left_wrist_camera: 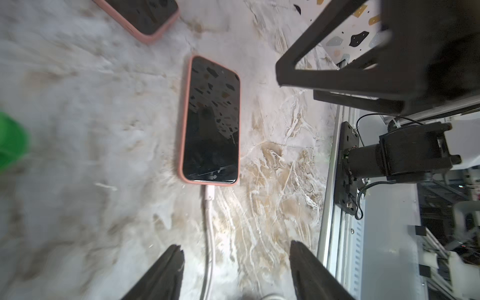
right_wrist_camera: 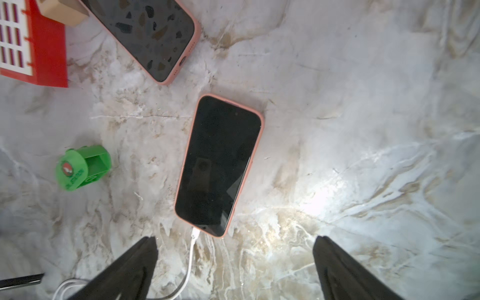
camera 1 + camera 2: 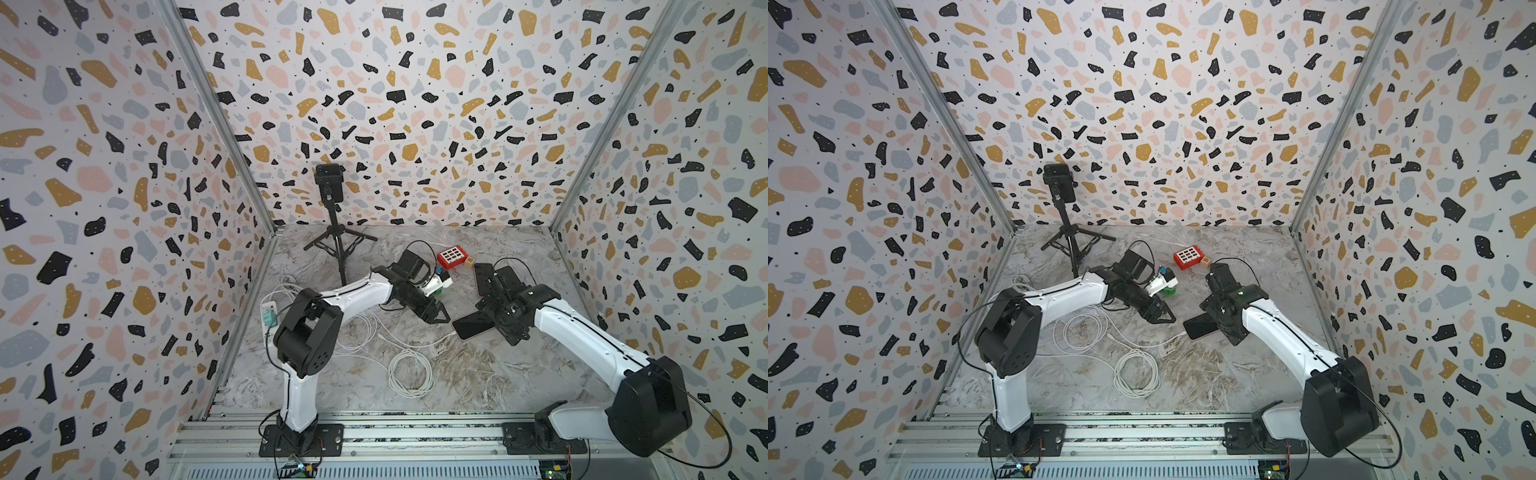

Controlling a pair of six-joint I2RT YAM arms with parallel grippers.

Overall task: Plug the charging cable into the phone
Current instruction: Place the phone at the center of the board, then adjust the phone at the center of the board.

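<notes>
Lying on the marbled desk (image 3: 478, 382) between terrazzo walls (image 3: 415, 104), the phone (image 2: 219, 163) sits near the green toy (image 2: 83, 167), a long edge facing it, charging cable (image 2: 191, 249) plugged in. Both arms' jaws stand apart.

I see the phone (image 3: 471, 326) flat on the table (image 3: 478, 386), right of centre, with the charging cable (image 1: 209, 200) plugged into its left end and trailing off left. A coiled cable (image 3: 409, 372) lies in front of it, a second phone (image 2: 145, 33) behind it, and the tripod (image 3: 338, 245) stands far back left
</notes>
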